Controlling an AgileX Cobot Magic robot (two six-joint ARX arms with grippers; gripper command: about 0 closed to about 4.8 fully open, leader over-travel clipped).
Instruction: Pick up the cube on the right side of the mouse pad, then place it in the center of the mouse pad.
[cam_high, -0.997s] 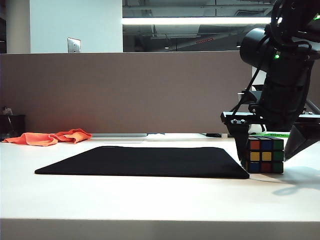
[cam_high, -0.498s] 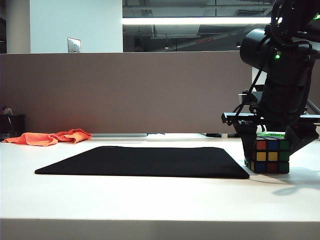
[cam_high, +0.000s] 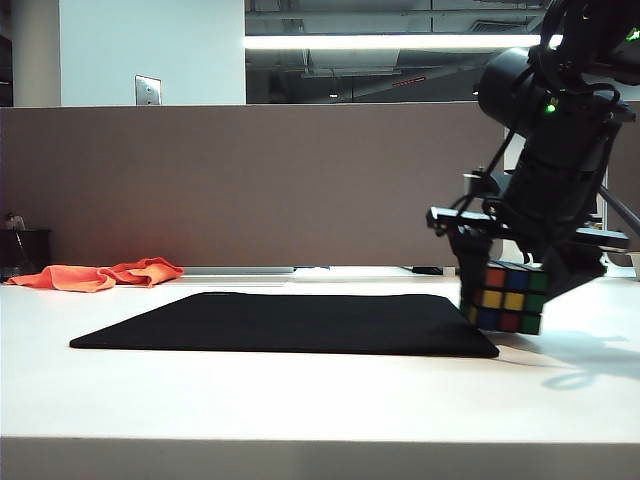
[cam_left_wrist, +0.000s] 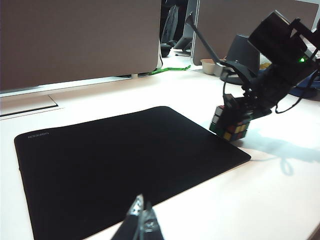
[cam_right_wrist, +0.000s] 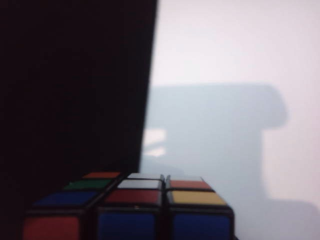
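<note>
The mouse pad (cam_high: 290, 322) is lying flat on the white worktop (cam_high: 300, 400), taking up most of the middle; its centre is sitting bare.

The right arm is hanging over the pad's right edge. Its right end effector (cam_high: 505, 285) is clamping the cube (cam_high: 505, 298) between its two fingers, one on each side face. The cube is tilting, raised clear of the worktop, just over the pad's right-hand corner. The left wrist view is showing the same: the cube (cam_left_wrist: 231, 120) off the surface, above the corner of the pad (cam_left_wrist: 110, 160).

The left end effector (cam_left_wrist: 140, 224) is parked near the pad's front edge, its fingertips pressing together, carrying nothing.

For this step you are wanting more height before travelling, so the tilted low corner is not dragging on the mat. Carry it left towards the middle, level the wrist, set it down flat, then release.

Hard to read: the right wrist view is giving only the cube's top stickers (cam_right_wrist: 135, 205), the dark pad and a shadow; the fingers themselves are not appearing there. How deep the fingers are biting cannot be judged. An orange cloth (cam_high: 100, 273) is lying far left, well apart.
</note>
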